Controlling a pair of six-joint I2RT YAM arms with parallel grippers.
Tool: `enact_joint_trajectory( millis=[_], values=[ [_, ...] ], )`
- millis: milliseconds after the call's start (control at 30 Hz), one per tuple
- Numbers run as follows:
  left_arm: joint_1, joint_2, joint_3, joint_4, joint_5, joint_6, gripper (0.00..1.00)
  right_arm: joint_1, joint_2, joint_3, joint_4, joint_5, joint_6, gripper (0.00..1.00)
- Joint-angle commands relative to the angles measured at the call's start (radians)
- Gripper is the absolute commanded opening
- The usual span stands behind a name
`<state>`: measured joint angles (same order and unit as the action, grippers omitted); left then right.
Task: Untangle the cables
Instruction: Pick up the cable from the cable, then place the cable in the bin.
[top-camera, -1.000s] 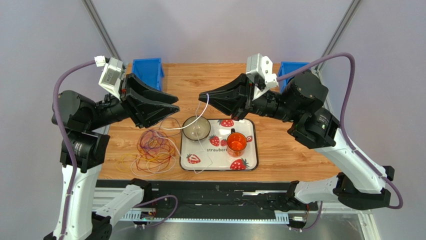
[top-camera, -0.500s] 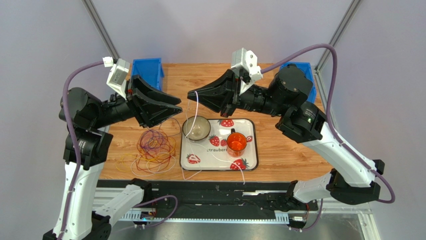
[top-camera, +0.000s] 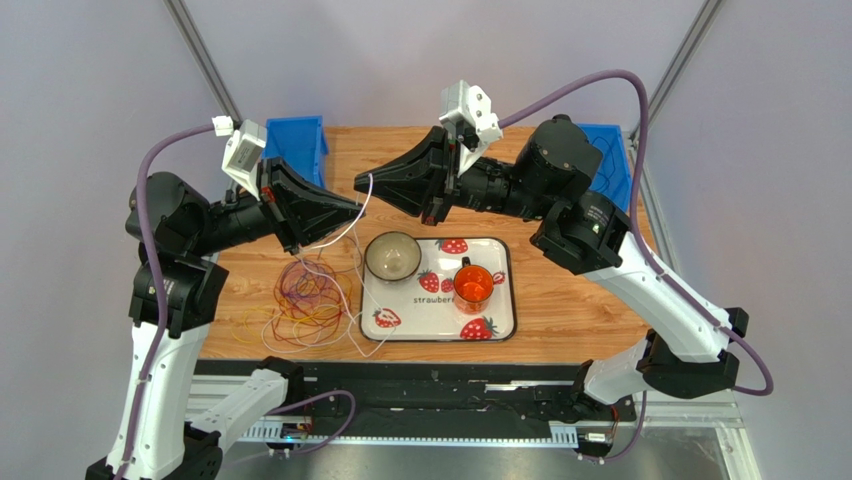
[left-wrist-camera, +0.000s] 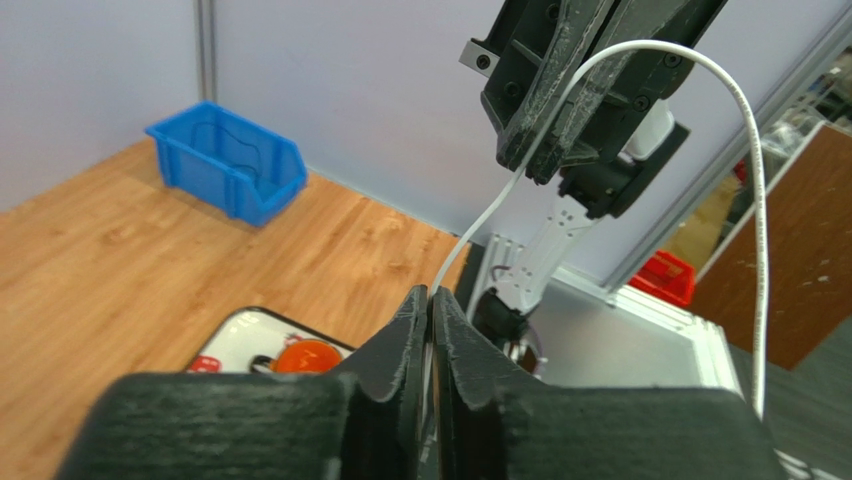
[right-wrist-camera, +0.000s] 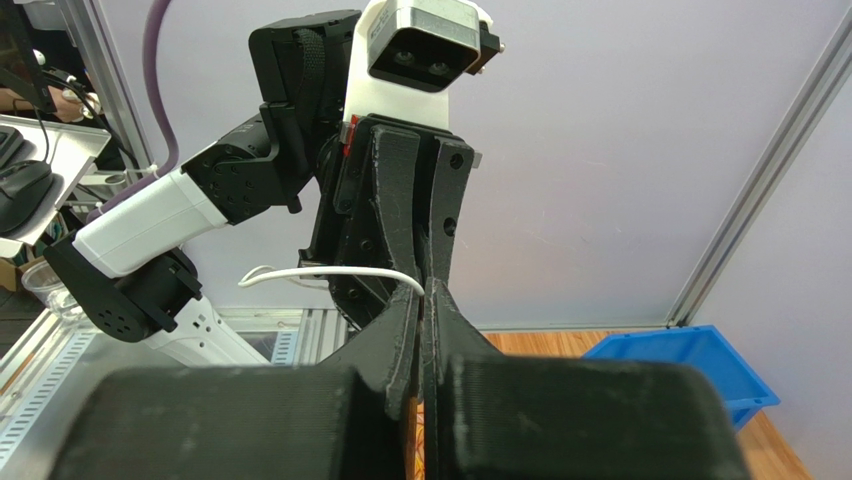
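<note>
The thin white cable (left-wrist-camera: 520, 170) is pinched between the closed jaws of the left tool (left-wrist-camera: 430, 296). The same smooth, round strand is clamped in the shut jaws of the right tool (right-wrist-camera: 421, 288), the two tips being held close together. With so short a span between them, the slick strand could be pulled out of one grip, or kinked, if the tools were drawn apart sharply. Below the left tool, the other cables (top-camera: 308, 298) are heaped in springy yellow, orange and purple loops on the wood-grain counter (top-camera: 545, 320); they could be dragged along. Farther off, below the right tool, a round bowl (top-camera: 392, 256) and a translucent orange cup (top-camera: 473, 285) are carried on a glossy tray (top-camera: 438, 322), where the trailing white slack could be snagged.
</note>
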<state>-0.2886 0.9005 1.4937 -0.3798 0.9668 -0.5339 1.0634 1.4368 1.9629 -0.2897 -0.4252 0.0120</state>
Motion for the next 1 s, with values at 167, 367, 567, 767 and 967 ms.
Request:
enact_joint_trajectory(
  millis=[167, 367, 567, 767, 967],
  values=[
    [-0.006, 0.011, 0.069, -0.143, -0.177, 0.117, 0.0, 0.0, -0.045, -0.022, 0.037, 0.0, 0.032, 0.32],
    [-0.006, 0.046, 0.149, -0.235, -0.333, 0.182, 0.0, 0.0, -0.168, -0.194, 0.023, 0.069, 0.031, 0.68],
    [-0.006, 0.1, 0.258, -0.312, -0.448, 0.261, 0.0, 0.0, -0.341, -0.407, -0.032, 0.263, 0.017, 0.69],
    [-0.006, 0.135, 0.307, -0.329, -0.58, 0.337, 0.0, 0.0, -0.459, -0.528, -0.08, 0.511, 0.032, 0.68],
    [-0.006, 0.19, 0.364, -0.344, -0.79, 0.383, 0.0, 0.0, -0.535, -0.631, -0.101, 0.585, 0.091, 0.66]
  ],
)
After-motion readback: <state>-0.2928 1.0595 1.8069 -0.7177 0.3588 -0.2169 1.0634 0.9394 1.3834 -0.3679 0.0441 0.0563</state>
